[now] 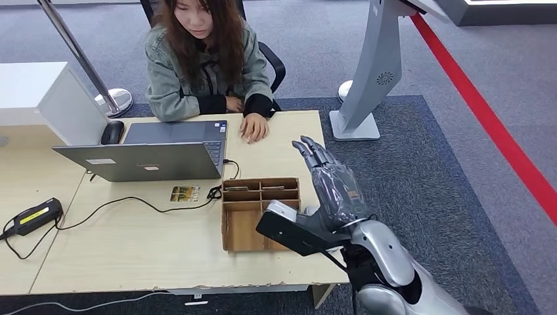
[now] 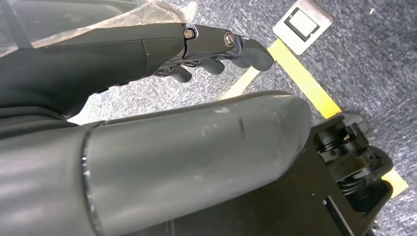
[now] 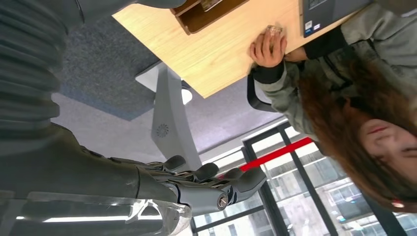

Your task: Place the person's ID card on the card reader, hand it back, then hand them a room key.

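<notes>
The robot's right hand (image 1: 332, 187) is hovering empty, fingers straight and slightly apart, at center right above the table (image 1: 131, 243), while a person (image 1: 203, 59) is sitting at upper left, and the left hand (image 2: 216, 51) is hanging with fingers open, holding nothing.

On the one wooden table (image 1: 144, 256) there is one open laptop (image 1: 151, 152), one black mouse (image 1: 112, 132), one black power adapter (image 1: 31, 217) with a yellow label, and one card (image 1: 185, 193) lying flat. There is also one wooden organizer box (image 1: 260, 212); it has two rows of small compartments and larger ones below, but their exact number I cannot tell. One person (image 1: 200, 59) sits behind the table, with one hand (image 1: 253, 126) flat on the top. One robot hand (image 1: 328, 184) is raised beside the box. On the floor stand one white kiosk stand (image 1: 368, 79) and one metal pole (image 1: 85, 65), and one red line (image 1: 492, 125) runs across it.
</notes>
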You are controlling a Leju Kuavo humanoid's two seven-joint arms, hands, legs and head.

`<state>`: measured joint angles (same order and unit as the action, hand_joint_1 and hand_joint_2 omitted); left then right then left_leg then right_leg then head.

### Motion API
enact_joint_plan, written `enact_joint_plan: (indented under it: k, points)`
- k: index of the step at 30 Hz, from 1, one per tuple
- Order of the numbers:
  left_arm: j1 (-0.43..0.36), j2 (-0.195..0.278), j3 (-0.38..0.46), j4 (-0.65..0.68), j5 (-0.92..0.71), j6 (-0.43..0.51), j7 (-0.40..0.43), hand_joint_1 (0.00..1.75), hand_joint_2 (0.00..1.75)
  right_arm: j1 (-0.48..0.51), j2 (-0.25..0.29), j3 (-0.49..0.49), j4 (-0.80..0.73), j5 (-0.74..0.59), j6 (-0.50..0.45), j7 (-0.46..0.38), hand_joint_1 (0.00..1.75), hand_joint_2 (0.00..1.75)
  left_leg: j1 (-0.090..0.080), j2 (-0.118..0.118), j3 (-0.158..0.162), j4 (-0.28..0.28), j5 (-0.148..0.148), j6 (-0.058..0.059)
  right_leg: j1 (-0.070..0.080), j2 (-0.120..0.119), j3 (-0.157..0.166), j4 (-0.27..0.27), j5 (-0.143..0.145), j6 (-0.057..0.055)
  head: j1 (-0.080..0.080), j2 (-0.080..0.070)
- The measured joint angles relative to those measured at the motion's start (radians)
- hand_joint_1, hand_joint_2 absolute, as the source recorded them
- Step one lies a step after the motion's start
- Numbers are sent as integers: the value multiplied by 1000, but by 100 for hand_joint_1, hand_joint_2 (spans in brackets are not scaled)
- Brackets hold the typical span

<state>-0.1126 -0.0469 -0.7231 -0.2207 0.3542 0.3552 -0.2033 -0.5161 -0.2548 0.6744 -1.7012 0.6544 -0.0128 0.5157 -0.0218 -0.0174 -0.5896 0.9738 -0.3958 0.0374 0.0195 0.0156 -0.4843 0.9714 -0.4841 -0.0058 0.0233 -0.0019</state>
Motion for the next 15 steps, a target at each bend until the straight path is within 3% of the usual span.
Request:
enact_joint_plan:
  k: [15]
  points:
    - [-20,-1,0,-4,-35,-2,0,0,0,-62,70,53,154,46,-42,-2,25,175,0,0,0,0,0,0,0,0,0,0,0,0,0,0]
